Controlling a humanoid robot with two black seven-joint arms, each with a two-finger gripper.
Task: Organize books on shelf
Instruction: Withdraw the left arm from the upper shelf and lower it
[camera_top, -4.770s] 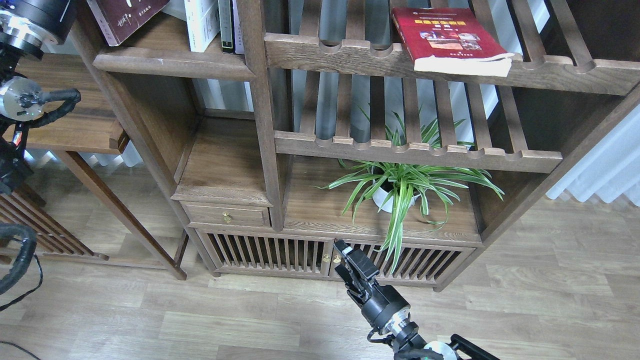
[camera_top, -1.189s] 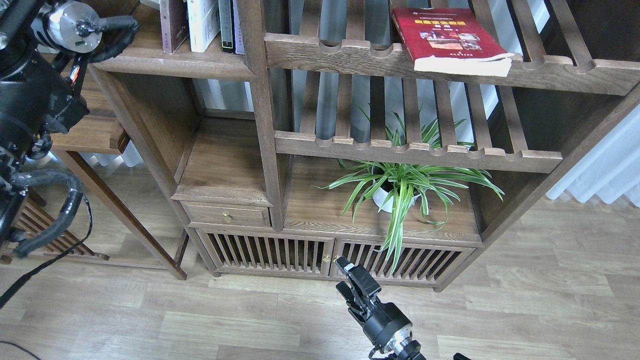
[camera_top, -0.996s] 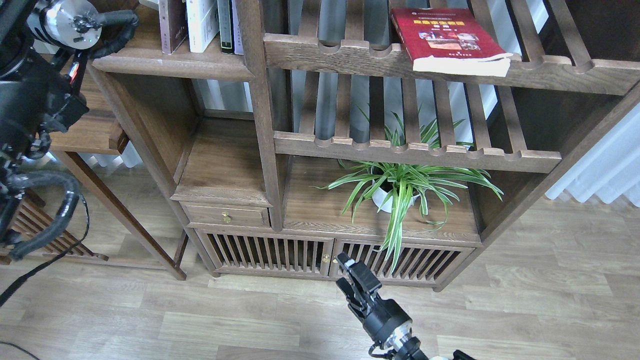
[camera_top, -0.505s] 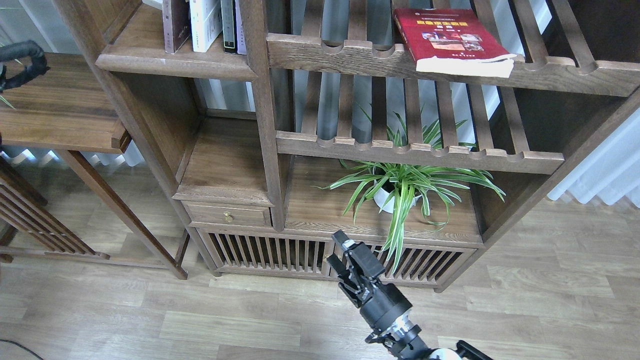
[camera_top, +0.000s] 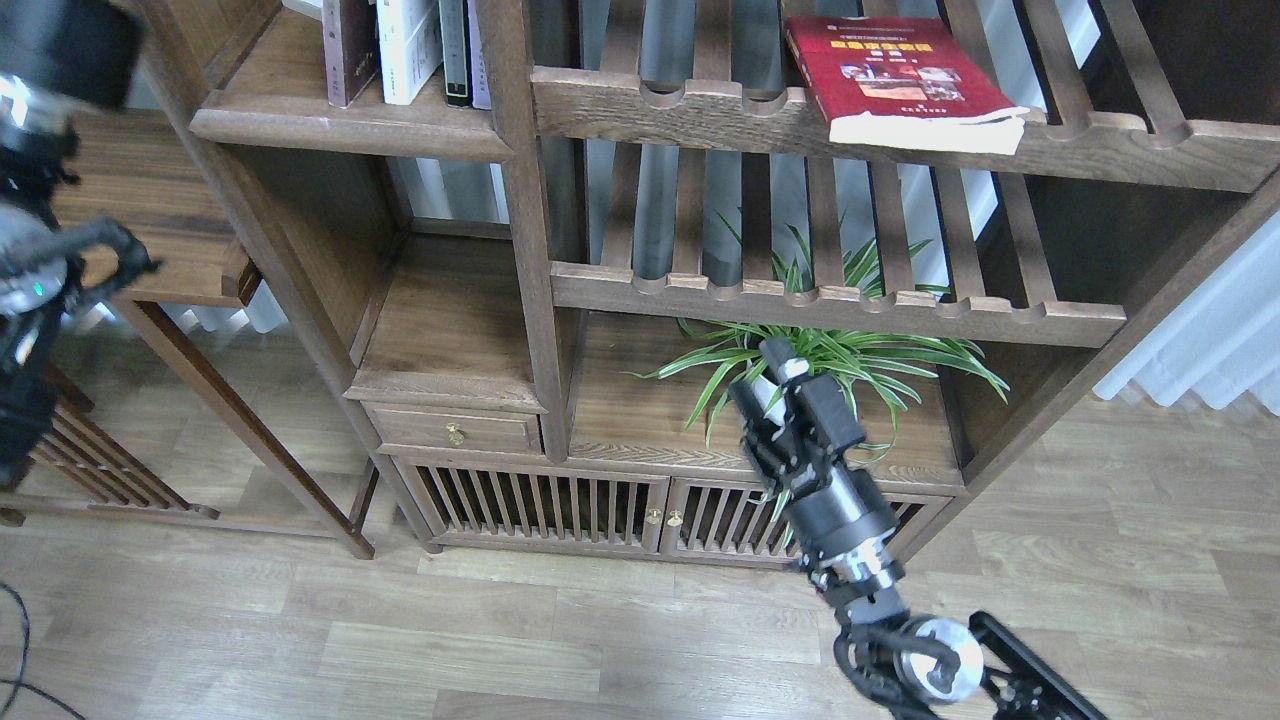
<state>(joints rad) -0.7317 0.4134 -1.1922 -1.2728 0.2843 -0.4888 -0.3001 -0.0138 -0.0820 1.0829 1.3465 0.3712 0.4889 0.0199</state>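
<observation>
**Me:** Up on the slatted rack (camera_top: 800, 125), near its middle, the red book (camera_top: 895, 75) lies flat with its lower corner hanging past the front rail. The maroon book (camera_top: 348, 50) stands upright at the left of the row of white and dark-spined books (camera_top: 430, 45) on the plank shelf (camera_top: 340, 125). The yellow-green one I cannot find.

**Observer:** Grippers?

**Me:** My right gripper (camera_top: 775, 370) is raised in front of the spider plant (camera_top: 830, 370), holding nothing; it shows dark and side-on, so I cannot tell whether the fingers are apart. My left arm (camera_top: 45, 270) shows at the left edge only, gripper not in view.

**Observer:** Risks?

**Me:** As I judge it: going up for the red book, the wrist could catch the leaves or knock the lower rack's rail. A poor pinch on the overhanging corner could tip the book off the front onto the floor.

**Observer:** Room?

**Me:** Dark brown bookcase with slatted doors, light wood-plank floor (camera_top: 500, 640), side table (camera_top: 160, 230) at left, white curtain (camera_top: 1210, 340) at right.
</observation>
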